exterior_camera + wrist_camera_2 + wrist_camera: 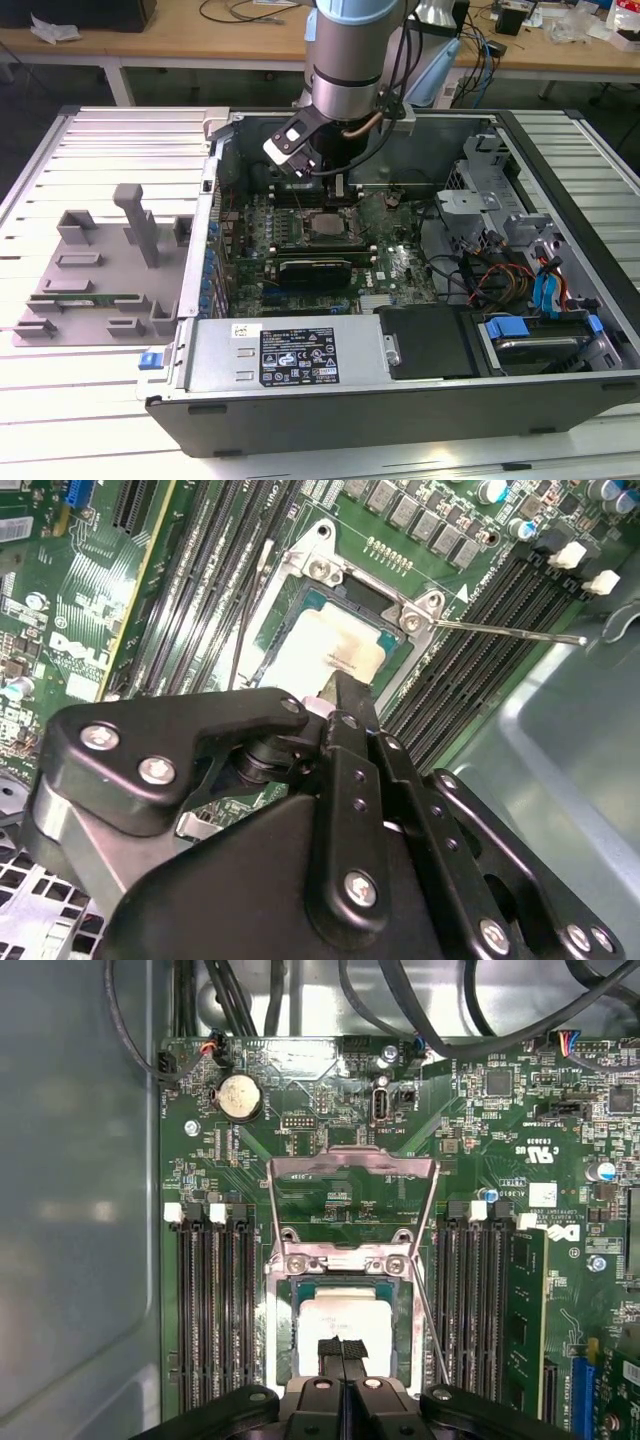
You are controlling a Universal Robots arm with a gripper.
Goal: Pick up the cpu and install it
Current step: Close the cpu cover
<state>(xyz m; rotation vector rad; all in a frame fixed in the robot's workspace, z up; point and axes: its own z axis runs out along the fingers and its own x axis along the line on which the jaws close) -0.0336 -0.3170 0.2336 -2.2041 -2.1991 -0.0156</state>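
Observation:
The cpu [345,1315] lies flat in the motherboard socket, silvery top up with a thin green rim; it also shows in the second wrist view [322,650] and the exterior view [323,228]. My gripper [342,1352] hangs just above the cpu's near edge with its two black fingers pressed together and nothing between them. In the second wrist view the gripper [350,695] tip points down at the chip's edge. Whether the tips touch the chip cannot be told. The socket's metal load plate [352,1185] stands swung open and its lever [430,1320] is free.
The arm [345,60] reaches into the open computer case [560,150]. Memory slots [210,1300] flank the socket, and cables [480,270] and drive bays crowd the exterior view's right. A grey tray [100,250] holding a green memory stick [95,298] lies outside the case.

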